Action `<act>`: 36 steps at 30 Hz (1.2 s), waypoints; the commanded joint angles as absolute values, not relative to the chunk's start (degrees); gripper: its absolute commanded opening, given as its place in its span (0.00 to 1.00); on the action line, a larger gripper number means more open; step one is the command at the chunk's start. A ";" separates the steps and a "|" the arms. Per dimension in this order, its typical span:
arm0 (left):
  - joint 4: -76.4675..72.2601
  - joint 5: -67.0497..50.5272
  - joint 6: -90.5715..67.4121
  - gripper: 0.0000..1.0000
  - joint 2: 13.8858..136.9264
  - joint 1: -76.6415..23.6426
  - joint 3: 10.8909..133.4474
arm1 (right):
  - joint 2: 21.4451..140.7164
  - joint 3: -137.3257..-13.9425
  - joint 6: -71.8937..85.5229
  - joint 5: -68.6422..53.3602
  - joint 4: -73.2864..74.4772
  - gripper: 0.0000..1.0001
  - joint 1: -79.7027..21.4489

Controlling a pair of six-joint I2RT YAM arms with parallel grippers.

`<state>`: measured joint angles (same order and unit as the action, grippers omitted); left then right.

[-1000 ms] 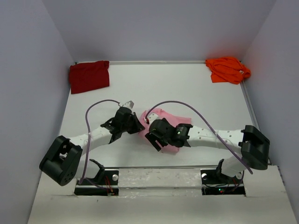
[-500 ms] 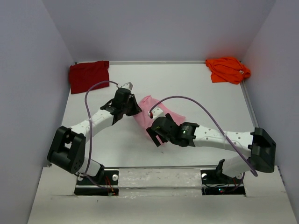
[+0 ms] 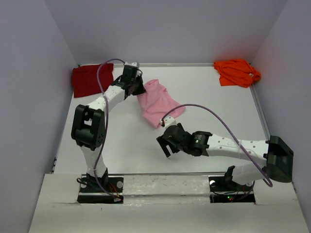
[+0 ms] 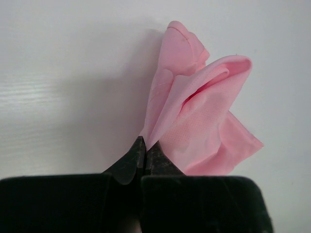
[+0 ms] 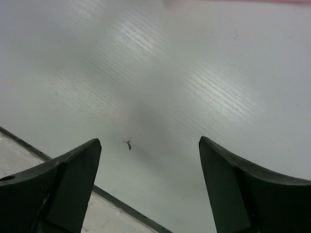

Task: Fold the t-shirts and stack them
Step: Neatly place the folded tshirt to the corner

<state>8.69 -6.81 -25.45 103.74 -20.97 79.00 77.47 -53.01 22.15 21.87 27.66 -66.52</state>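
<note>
The light pink t-shirt (image 3: 158,101) lies crumpled on the table at centre back. My left gripper (image 3: 139,91) is shut on its left edge; the left wrist view shows the pink t-shirt (image 4: 194,116) bunched just past the closed fingertips (image 4: 138,150). My right gripper (image 3: 164,145) is open and empty, low over bare table in front of the pink shirt; the right wrist view shows its fingers (image 5: 73,170) spread wide with nothing between them. The dark red t-shirt (image 3: 91,78) lies at the back left. The bright orange t-shirt (image 3: 237,72) lies at the back right corner.
Grey walls enclose the table on the left, back and right. The table's front edge (image 5: 73,172) runs just below my right gripper. The left arm (image 3: 90,126) reaches up the left side; a purple cable (image 3: 214,119) arcs over the right arm.
My left gripper has dragged the pink t-shirt toward the back left. My right gripper has let go of it and stayed about where it was, jaws open.
</note>
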 commanded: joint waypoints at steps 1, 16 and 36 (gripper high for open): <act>11.86 -5.98 -22.07 0.00 109.67 -17.76 88.66 | 74.71 -51.86 23.20 20.22 24.17 0.87 -67.15; 14.15 -4.05 -21.53 0.00 118.30 -4.67 103.97 | 75.41 -46.85 23.73 14.24 19.43 0.88 -67.15; 10.11 -6.42 -23.90 0.00 125.94 5.45 119.43 | 77.34 -44.30 24.26 8.62 15.91 0.87 -67.15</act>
